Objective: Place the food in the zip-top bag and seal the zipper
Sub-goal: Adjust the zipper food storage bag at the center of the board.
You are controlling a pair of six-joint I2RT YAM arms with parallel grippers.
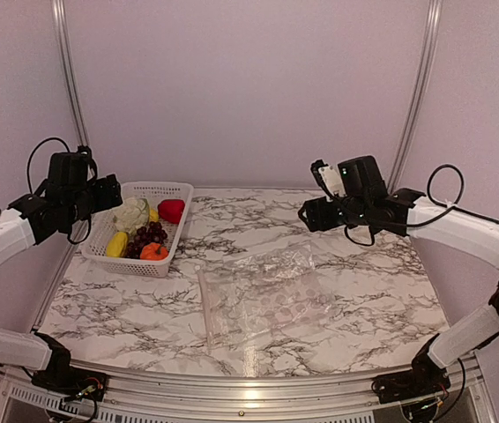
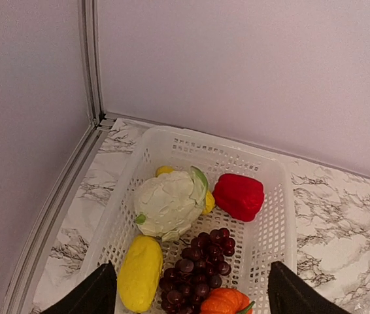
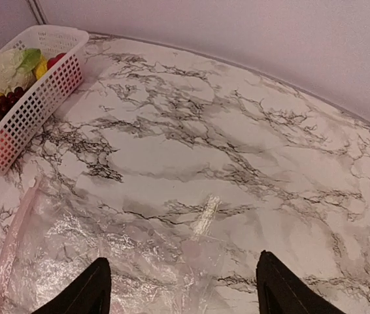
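Both pincers are spread wide and empty. My left gripper (image 2: pixel 190 291) hangs over the white basket (image 2: pixel 273 216) at the upper left of the top view. My right gripper (image 3: pixel 180 288) hangs over the zip-top bag (image 1: pixel 263 295), which lies flat on the marble table (image 1: pixel 391 291), low centre. All the food is in the basket: grape bunch (image 2: pixel 198 261), orange fruit (image 2: pixel 224 302), red pepper (image 2: pixel 238 196), yellow piece (image 2: pixel 139 271) and pale cauliflower-like piece (image 2: pixel 168 203). I judge them light, hard and smooth. The knobbly grapes should grip best, across the middle. The bag looks thin, floppy and slippery, so I'd take it by the zipper (image 3: pixel 15 239), its stiffest edge. I cannot make out the slider.
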